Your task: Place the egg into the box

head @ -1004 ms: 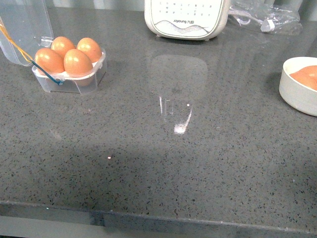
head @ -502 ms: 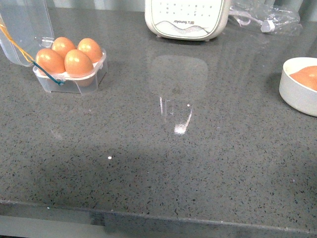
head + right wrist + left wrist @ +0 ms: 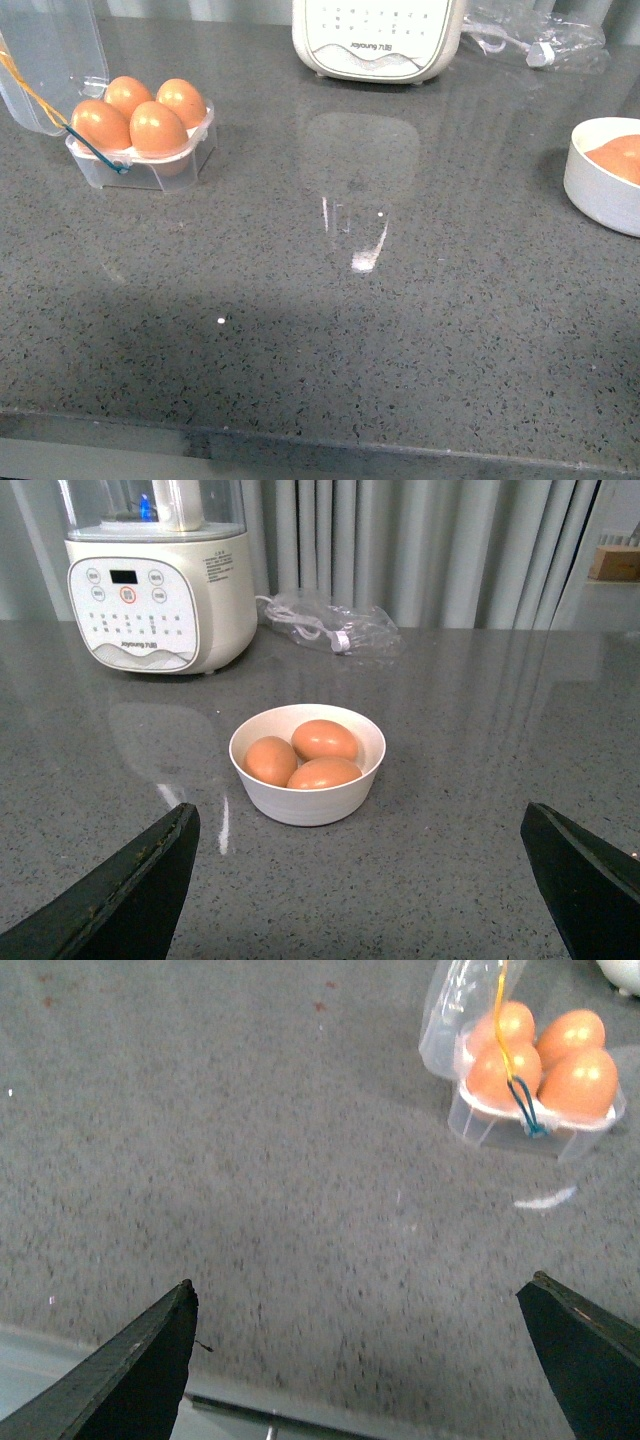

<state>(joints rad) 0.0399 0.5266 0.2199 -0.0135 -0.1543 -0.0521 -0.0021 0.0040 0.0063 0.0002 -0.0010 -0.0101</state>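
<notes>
The box (image 3: 143, 166) is a clear carton at the far left of the counter, its lid (image 3: 48, 58) tipped open behind it. Brown eggs (image 3: 157, 128) fill all its cups. The left wrist view shows the same box (image 3: 520, 1130) and its eggs (image 3: 578, 1080) well ahead of my open left gripper (image 3: 362, 1282), which holds nothing. My right gripper (image 3: 360, 808) is also open and empty, well short of a white bowl (image 3: 308, 802) holding three more brown eggs (image 3: 324, 739). Neither arm appears in the front view.
The white bowl (image 3: 598, 190) sits at the right edge of the front view. A cream kitchen appliance (image 3: 377, 38) stands at the back centre, with a clear plastic bag (image 3: 540, 38) to its right. The counter's front edge (image 3: 320, 440) runs along the bottom.
</notes>
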